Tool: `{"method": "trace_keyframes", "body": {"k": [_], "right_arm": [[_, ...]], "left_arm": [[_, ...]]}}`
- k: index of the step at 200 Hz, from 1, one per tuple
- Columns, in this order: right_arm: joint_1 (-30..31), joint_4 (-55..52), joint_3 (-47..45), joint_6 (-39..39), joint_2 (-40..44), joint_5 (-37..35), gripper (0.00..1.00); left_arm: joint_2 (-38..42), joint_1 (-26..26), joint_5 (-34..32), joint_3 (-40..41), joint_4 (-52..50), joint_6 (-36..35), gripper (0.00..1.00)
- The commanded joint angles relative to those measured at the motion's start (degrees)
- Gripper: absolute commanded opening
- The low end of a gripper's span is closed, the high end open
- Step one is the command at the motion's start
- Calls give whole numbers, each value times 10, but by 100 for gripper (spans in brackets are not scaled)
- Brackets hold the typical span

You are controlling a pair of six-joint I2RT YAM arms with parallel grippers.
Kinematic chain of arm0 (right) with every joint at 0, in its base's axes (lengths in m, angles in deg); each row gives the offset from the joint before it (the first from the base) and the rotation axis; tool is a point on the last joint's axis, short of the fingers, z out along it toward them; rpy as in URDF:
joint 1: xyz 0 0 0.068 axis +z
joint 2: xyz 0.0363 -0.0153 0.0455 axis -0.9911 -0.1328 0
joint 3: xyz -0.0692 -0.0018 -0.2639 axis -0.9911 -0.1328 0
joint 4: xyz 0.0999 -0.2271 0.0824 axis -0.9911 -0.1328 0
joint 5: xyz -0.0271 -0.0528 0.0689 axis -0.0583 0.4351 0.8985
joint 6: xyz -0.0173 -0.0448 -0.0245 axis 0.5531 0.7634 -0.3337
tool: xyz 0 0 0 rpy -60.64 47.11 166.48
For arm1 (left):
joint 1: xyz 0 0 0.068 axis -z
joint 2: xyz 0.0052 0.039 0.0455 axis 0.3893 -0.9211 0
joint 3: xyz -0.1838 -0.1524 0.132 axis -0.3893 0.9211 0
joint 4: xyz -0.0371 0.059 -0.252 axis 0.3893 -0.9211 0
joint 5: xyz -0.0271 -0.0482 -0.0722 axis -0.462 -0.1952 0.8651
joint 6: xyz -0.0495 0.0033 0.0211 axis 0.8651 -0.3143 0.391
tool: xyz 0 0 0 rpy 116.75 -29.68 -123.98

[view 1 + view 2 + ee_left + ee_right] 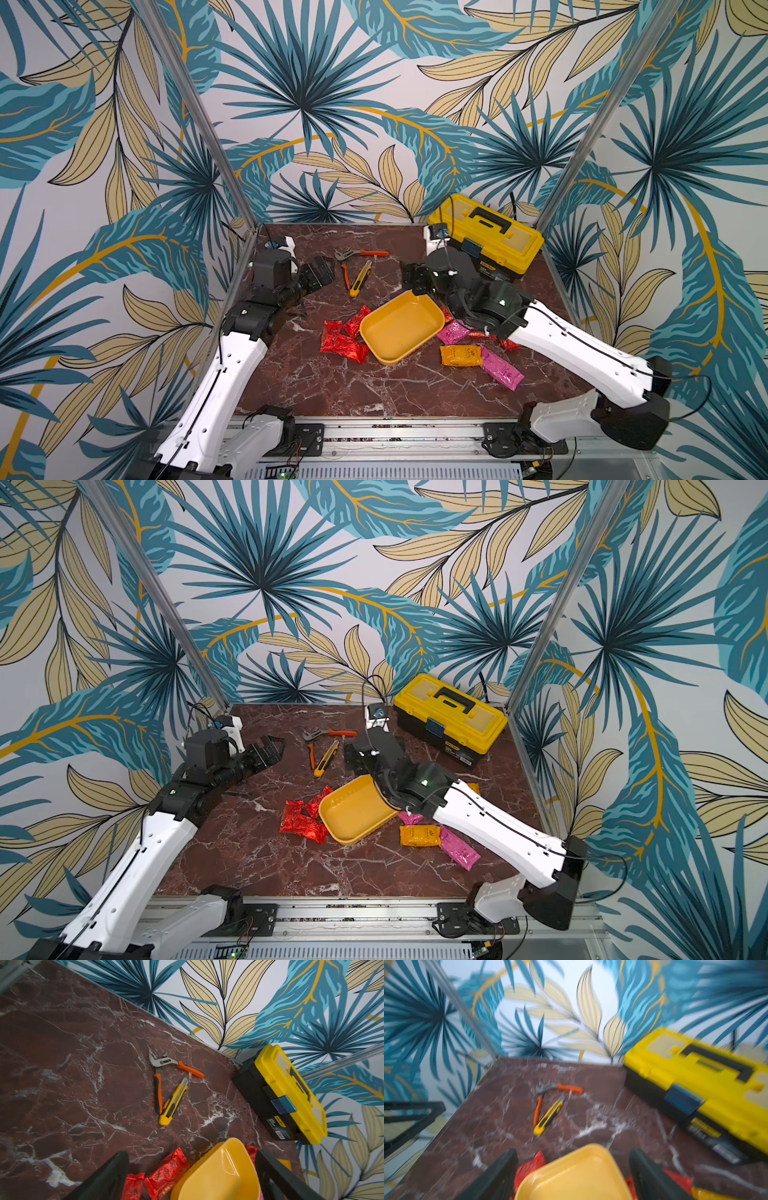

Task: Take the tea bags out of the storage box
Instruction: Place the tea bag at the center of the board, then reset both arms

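The storage box, a shallow yellow-orange tray, lies empty in mid-table, slightly tilted. The tea bags lie around it on the marble. Red ones are against its left side. A pink one, an orange one and another pink one are to its right, and some are partly under my right arm. My right gripper hangs high above the table, near the box's far corner. Its jaws stand open, well clear of the box. My left gripper is open and empty, off to the far left of the box.
A yellow-and-black toolbox stands at the back right corner. Orange-handled pliers and a yellow utility knife lie between the two grippers at the back. Patterned walls and metal posts enclose the table.
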Motion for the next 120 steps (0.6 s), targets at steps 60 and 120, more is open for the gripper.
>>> {"method": "trace_keyframes", "body": {"k": [60, 120], "right_arm": [[-106, 290, -252, 274, 132, -23, 100], [-321, 348, -433, 144, 103, -63, 100]], "left_arm": [[60, -11, -198, 169, 344, -113, 100], [28, -17, -329, 342, 425, -215, 100]]}}
